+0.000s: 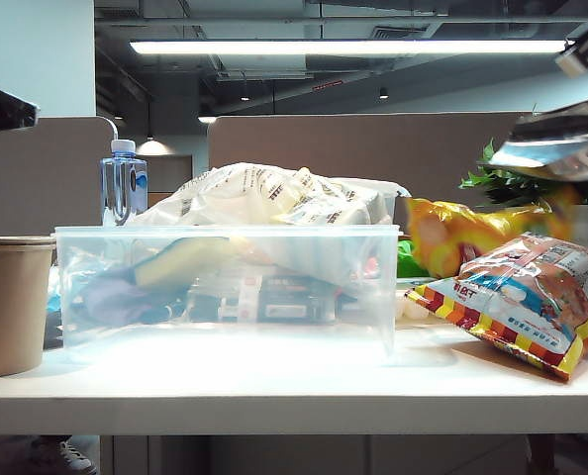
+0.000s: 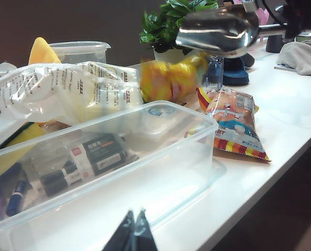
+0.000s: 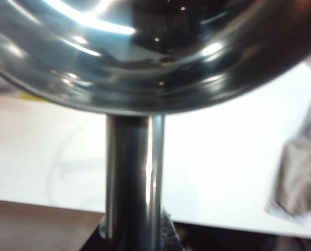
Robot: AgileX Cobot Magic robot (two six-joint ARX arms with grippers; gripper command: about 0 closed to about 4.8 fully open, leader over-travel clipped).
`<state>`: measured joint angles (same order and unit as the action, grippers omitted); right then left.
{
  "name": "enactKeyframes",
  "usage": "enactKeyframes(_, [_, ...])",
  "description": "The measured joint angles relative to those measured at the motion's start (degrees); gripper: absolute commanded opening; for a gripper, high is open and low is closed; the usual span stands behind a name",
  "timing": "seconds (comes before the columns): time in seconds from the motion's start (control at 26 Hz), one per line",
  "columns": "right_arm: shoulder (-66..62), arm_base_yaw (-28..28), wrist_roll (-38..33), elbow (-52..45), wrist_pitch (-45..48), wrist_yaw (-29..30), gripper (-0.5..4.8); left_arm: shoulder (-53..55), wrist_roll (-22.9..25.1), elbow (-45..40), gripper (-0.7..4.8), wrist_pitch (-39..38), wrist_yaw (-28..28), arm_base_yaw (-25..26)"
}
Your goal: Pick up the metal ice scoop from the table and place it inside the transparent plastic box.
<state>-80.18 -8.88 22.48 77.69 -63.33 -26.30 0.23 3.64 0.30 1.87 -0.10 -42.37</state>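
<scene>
The metal ice scoop (image 1: 554,144) hangs in the air at the far right, well above the table (image 1: 294,384) and to the right of the transparent plastic box (image 1: 225,297). In the right wrist view its shiny bowl (image 3: 145,52) fills the top of the frame, and my right gripper (image 3: 134,238) is shut on the tubular handle (image 3: 132,178). The left wrist view shows the scoop (image 2: 218,32) beyond the box (image 2: 113,172), above the snack bags. My left gripper (image 2: 134,226) is shut and empty, in the air left of the box. The box holds nothing; the clutter seen through it lies behind.
A tan paper cup (image 1: 12,302) stands left of the box. Behind the box lie a crinkled white bag (image 1: 264,198), a water bottle (image 1: 124,183) and markers. A striped snack bag (image 1: 527,297), a yellow bag (image 1: 462,233) and a plant (image 1: 512,183) are under the scoop.
</scene>
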Motion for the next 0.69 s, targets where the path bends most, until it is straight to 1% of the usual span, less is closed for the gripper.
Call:
enactKeyframes(0.04, [0.0, 0.0, -0.02, 0.44, -0.04, 1.25, -0.04, 0.0, 0.0, 0.0, -0.05, 0.0, 0.0, 0.0])
enactKeyframes(0.27, [0.28, -0.42, -3.63, 2.84, -1.18, 13.2, -0.04, 0.0, 0.0, 0.0, -0.05, 0.0, 0.0, 0.0])
enactKeyframes(0.35, [0.59, -1.03, -3.98, 2.84, -1.92, 18.14, -0.04, -0.02, 0.0, 0.0, -0.05, 0.0, 0.0, 0.0])
enactKeyframes(0.38, [0.66, -2.23, -4.13, 2.86, -2.16, 22.49, -0.04, 0.0, 0.0, 0.0, -0.05, 0.0, 0.0, 0.0])
enactKeyframes(0.42, [0.66, -3.37, -4.15, 2.86, -2.1, 25.18, -0.04, 0.0, 0.0, 0.0, -0.05, 0.0, 0.0, 0.0])
enactKeyframes(0.46, [0.63, -4.96, -4.15, 2.89, -2.12, 26.91, -0.04, 0.0, 0.0, 0.0, -0.05, 0.0, 0.0, 0.0])
enactKeyframes(0.54, [0.2, -8.61, -4.15, 2.99, -2.12, 27.69, -0.04, 0.0, 0.0, 0.0, -0.05, 0.0, 0.0, 0.0])
enactKeyframes(0.69, [-2.23, -12.72, -3.91, 3.02, -2.12, 31.58, -0.04, 0.0, 0.0, 0.0, -0.05, 0.0, 0.0, 0.0])
